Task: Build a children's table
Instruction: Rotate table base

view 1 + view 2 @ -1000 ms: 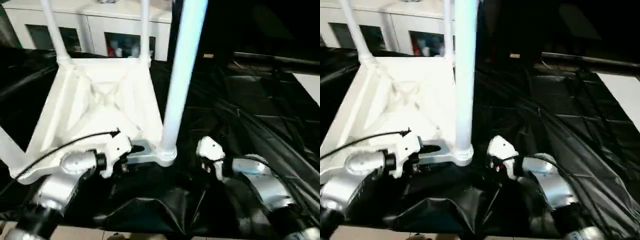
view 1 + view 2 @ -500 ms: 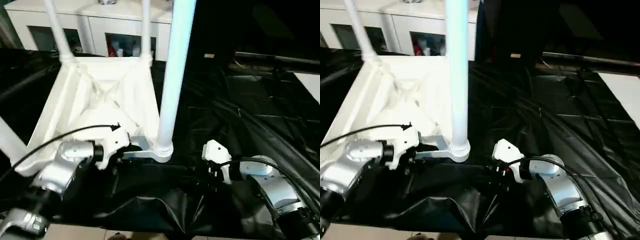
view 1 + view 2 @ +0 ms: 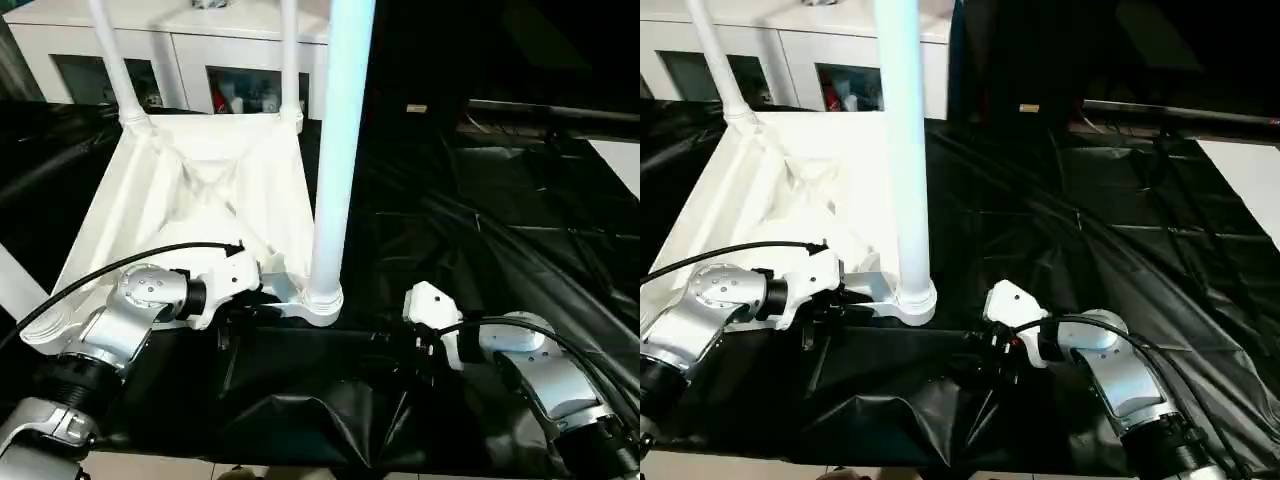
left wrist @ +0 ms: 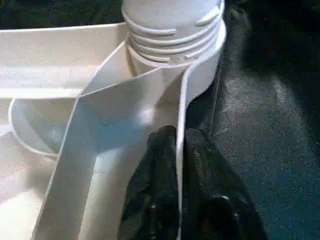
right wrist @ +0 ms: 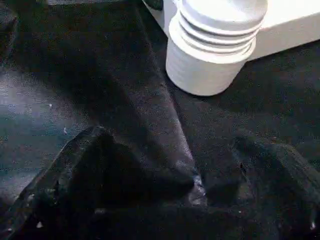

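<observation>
The tabletop (image 3: pixel 190 215) lies upside down on the black sheet (image 3: pixel 480 230), ribs facing up; 3 legs stand up from its corner sockets, with the near leg (image 3: pixel 335 150) tallest in view and 2 more at the far corners by the white cabinet (image 3: pixel 170 50); a 4th white tube pokes in by the near corner on the robot's left side, where its socket can be seen.

The step in hand looks like steadying the tabletop by the near leg's corner socket (image 4: pixel 175 55); most of the build seems done. The next move likely calls for a firm hold on the rim while the leg gets checked or tightened; a loose hold could let the tabletop slide on the slick sheet.

The left gripper (image 4: pixel 179 137) sits just beside the near leg's socket; its 2 black fingers (image 4: pixel 155 170) are pinched almost together on the thin white rim wall of the tabletop.

The right gripper (image 5: pixel 165 165) rests low over the black sheet, near the same socket but not touching it; its fingers (image 5: pixel 90 165) are spread wide and hold nothing.
</observation>
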### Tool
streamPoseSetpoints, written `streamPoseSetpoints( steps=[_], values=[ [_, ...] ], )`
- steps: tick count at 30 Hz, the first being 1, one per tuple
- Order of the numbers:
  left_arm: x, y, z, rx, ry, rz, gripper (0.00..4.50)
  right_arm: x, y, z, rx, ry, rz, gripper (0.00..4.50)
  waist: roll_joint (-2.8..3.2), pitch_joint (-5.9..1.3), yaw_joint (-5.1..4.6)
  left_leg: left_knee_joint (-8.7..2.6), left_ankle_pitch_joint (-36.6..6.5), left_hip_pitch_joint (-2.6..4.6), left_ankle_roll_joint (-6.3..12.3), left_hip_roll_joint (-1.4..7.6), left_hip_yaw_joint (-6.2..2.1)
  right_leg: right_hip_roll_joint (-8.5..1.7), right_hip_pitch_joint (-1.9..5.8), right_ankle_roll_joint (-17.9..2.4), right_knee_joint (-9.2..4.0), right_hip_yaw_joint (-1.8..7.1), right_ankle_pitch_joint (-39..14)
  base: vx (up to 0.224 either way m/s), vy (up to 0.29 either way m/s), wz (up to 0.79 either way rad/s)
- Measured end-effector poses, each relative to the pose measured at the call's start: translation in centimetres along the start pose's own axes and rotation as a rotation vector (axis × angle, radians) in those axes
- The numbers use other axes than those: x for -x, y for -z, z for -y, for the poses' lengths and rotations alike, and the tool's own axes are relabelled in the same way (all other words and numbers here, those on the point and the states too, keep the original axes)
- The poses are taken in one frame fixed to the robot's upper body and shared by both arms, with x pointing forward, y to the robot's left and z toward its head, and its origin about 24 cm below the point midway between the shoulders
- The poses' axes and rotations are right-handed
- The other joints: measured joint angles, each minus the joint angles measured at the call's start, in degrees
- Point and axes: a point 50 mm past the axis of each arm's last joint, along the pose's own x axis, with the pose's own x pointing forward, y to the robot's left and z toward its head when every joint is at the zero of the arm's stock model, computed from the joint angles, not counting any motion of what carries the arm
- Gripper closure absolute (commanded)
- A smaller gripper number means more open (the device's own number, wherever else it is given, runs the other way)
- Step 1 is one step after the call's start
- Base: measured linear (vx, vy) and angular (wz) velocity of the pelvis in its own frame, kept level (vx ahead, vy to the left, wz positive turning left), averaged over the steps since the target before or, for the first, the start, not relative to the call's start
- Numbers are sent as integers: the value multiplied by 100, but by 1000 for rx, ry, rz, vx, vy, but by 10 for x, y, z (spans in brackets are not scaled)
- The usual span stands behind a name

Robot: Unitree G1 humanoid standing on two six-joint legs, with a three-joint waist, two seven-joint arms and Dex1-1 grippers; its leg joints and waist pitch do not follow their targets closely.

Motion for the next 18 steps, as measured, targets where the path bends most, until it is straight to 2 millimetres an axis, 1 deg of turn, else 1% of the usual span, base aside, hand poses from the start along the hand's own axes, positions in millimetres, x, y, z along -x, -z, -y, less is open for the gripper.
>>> streamPoseSetpoints(
  steps=[1, 2, 5, 14, 18],
  values=[
    [1, 0, 0, -7, 6, -7, 426, -1, 0, 0, 1, -3, -1, 21, 0, 0, -28, 0, 0, 0, 0, 0, 0, 0, 0, 0, 0, 1, 0, 0, 0, 0],
    [1, 0, -1, -9, 6, -7, 440, -1, 0, 0, 1, -3, -2, 21, 0, 0, -40, 0, 0, 1, 0, 0, 0, 0, -1, 0, 0, 1, 0, 0, 0, 0],
    [1, 1, -1, -8, 10, -10, 449, -1, 0, -1, 1, -3, -2, 21, 4, -2, -49, 0, 0, 2, 0, 0, 0, 1, -3, 0, 0, 0, 0, 0, 0, 0],
    [4, 3, -1, -5, 24, -21, 449, -3, -1, -1, -3, -4, 8, 21, 7, -4, -65, 0, 0, 16, 0, 2, -1, 1, -4, -1, 0, 0, -1, 0, 0, 0],
    [3, 4, 3, 37, 17, 9, 449, -16, -18, 1, -36, 17, 141, 21, 19, -10, -69, 0, -1, 21, -1, 2, -1, 1, -6, -1, 0, -2, 0, 0, 0, 0]
  ],
)
